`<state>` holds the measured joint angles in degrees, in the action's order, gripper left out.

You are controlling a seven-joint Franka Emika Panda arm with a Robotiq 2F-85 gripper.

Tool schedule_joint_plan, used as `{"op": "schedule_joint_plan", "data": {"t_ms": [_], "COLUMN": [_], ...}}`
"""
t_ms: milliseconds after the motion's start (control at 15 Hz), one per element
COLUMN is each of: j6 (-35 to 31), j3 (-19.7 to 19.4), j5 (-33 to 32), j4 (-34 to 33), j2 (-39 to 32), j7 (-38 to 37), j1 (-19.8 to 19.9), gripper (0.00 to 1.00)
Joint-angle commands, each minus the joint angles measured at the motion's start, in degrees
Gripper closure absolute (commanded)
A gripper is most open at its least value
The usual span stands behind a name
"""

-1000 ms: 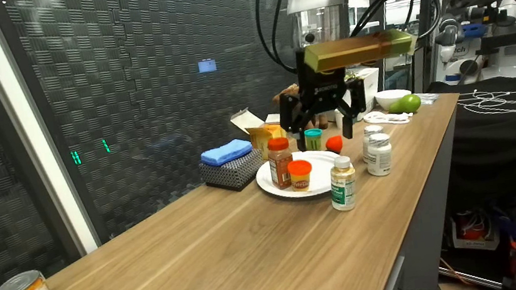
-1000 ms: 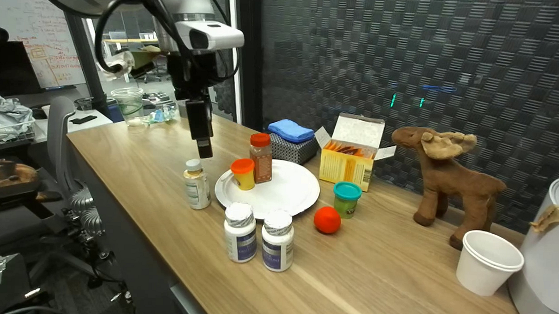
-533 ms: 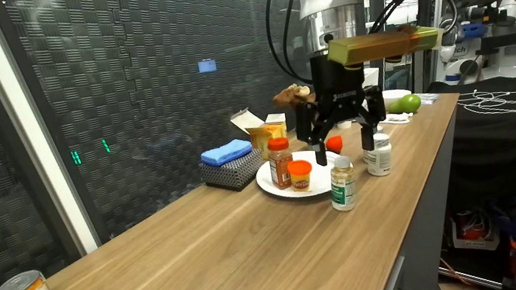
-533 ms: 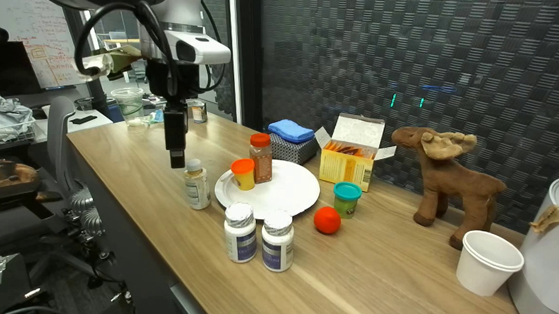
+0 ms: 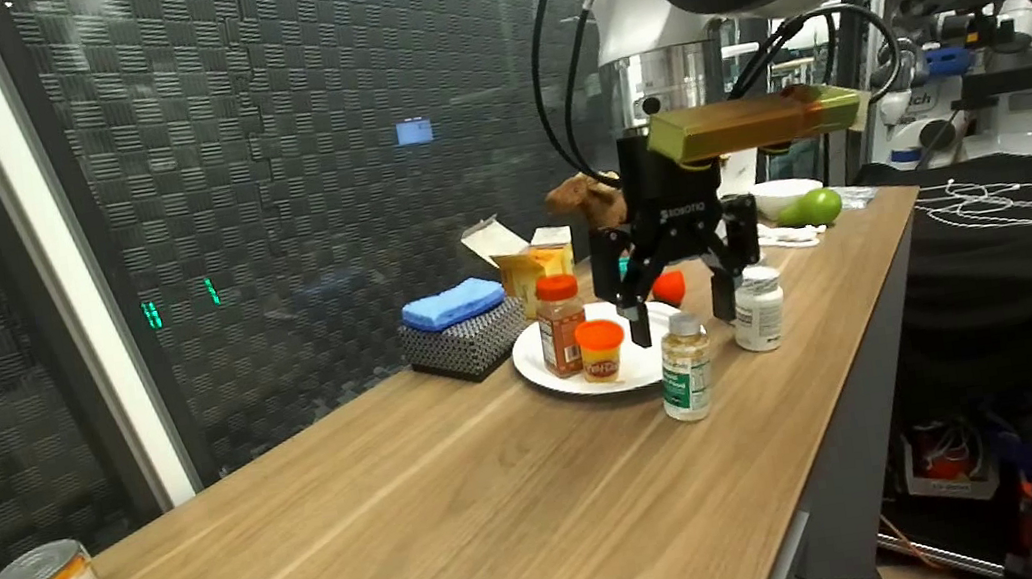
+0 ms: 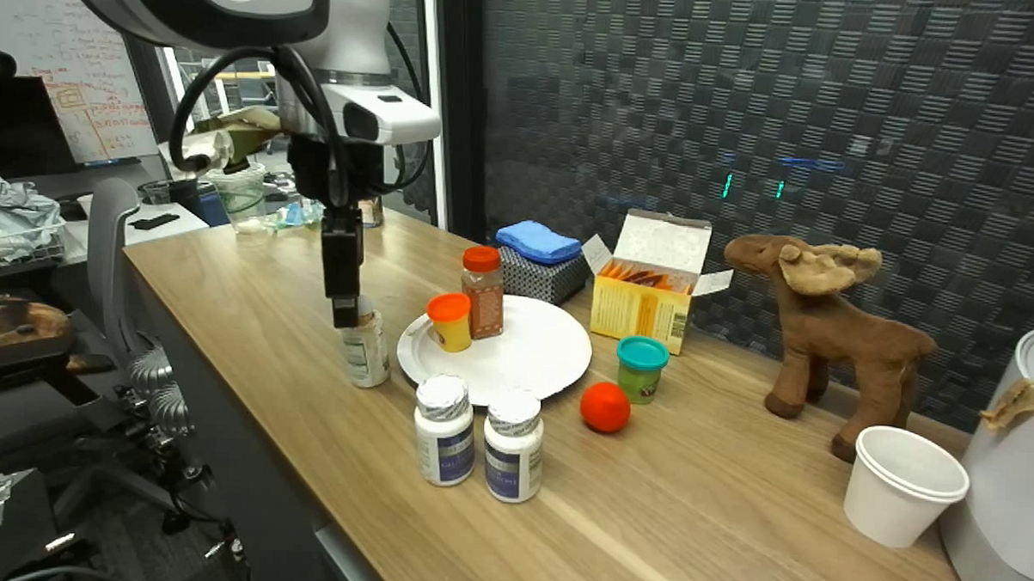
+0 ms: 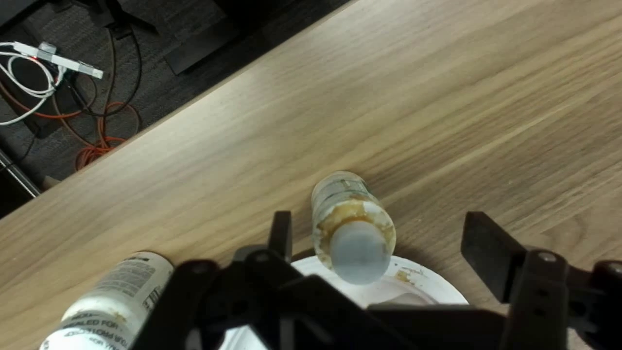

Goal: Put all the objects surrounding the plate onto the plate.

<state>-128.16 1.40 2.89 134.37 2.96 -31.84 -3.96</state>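
Currently, the green-labelled bottle [image 5: 686, 379] just beside the plate [image 6: 528, 351] is being flanked, ungrasped, by the wide-spread gripper [image 7: 379, 236].

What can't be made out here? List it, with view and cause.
Teal-lidded tub: in an exterior view, mostly behind the gripper.
Green-labelled bottle: in an exterior view, cap partly behind the gripper.
Plate: wrist view, largely behind the gripper, cut off by the bottom edge.
White bottle at left: wrist view, cap partly cut off by bottom edge.
Red-lidded jar: both exterior views, label print too small to read.
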Motion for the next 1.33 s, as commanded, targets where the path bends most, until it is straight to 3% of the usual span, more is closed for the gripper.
{"op": "schedule_joint_plan", "data": {"t_ms": [0,400,867,1267], "j6": [-1.2,-1.1,0.0,-1.5], "j3": [1.0,1.2,1.7,0.7], "j5": [0.2,-2.8,-8.1,-4.7], "j4": [-0.2,1.7,4.0,0.0], "j2": [-0.2,3.1,7.3,6.8], "j7": [0.3,-2.5,-8.5,-9.2], "j1": [0.5,0.8,1.5,3.3], "gripper": [0.42,0.84,0.84,0.85]}}
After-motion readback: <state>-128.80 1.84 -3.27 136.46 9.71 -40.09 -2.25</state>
